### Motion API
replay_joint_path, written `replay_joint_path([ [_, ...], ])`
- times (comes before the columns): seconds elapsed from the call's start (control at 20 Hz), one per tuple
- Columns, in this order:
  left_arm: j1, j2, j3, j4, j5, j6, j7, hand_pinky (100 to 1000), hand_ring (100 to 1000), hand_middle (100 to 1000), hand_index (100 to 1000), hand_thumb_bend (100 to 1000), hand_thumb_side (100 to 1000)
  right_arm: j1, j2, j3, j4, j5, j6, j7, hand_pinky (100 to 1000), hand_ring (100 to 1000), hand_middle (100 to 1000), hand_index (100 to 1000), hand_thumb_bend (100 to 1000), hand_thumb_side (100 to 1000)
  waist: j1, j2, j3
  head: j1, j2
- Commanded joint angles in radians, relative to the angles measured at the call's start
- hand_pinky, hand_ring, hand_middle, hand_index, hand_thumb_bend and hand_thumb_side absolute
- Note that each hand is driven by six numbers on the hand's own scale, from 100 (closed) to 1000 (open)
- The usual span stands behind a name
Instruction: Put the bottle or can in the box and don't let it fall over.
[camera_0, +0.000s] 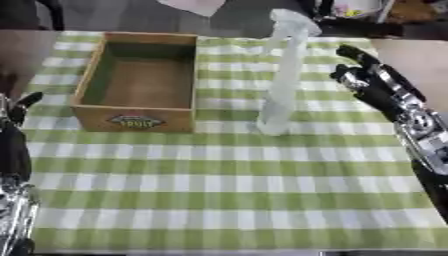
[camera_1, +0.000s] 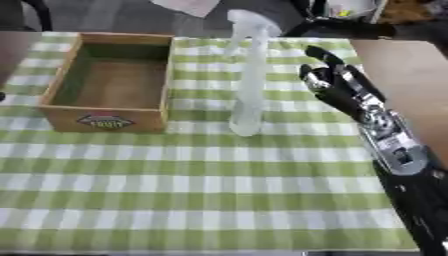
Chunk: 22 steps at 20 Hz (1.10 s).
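Note:
A tall, slim, clear bottle (camera_0: 284, 75) with a spray-type top stands upright on the green-checked cloth, just right of the wooden box (camera_0: 138, 82). The box is open-topped, with nothing inside and a label on its front wall. My right hand (camera_0: 372, 80) hovers to the right of the bottle, fingers straight and spread, a small gap away from it. My left hand (camera_0: 16, 116) shows at the left edge below the box's level, fingers up and relaxed, holding nothing.
The checked cloth (camera_0: 227, 190) covers the table; bare brown table (camera_1: 402, 65) shows at the right. Dark clutter and a pale object (camera_0: 194, 5) lie beyond the far edge.

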Motion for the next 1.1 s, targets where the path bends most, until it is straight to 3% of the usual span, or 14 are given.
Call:
replay_joint_path([
  [0.05, -0.013, 0.006, -0.004, -0.022, -0.002, -0.001, -0.006, 800, 1000, 1000, 978, 236, 842, -0.037, -0.004, 0.004, 0.025, 0.022, -0.01, 0.01, 824, 776, 975, 1000, 100, 667, 0.005, -0.009, 0.003, -0.007, -0.014],
  [0.35, -0.014, 0.005, -0.005, -0.023, 0.0, -0.001, -0.008, 801, 1000, 1000, 979, 236, 842, -0.069, 0.013, 0.017, 0.066, 0.053, -0.032, 0.037, 826, 777, 974, 1000, 100, 673, 0.01, -0.008, 0.009, -0.013, -0.016],
  [1.1, -0.013, 0.003, -0.006, -0.018, -0.002, -0.001, -0.013, 802, 1000, 1000, 981, 234, 844, -0.069, 0.019, 0.052, 0.015, 0.039, -0.051, 0.107, 829, 776, 971, 1000, 100, 685, 0.013, -0.01, 0.004, -0.013, -0.009],
])
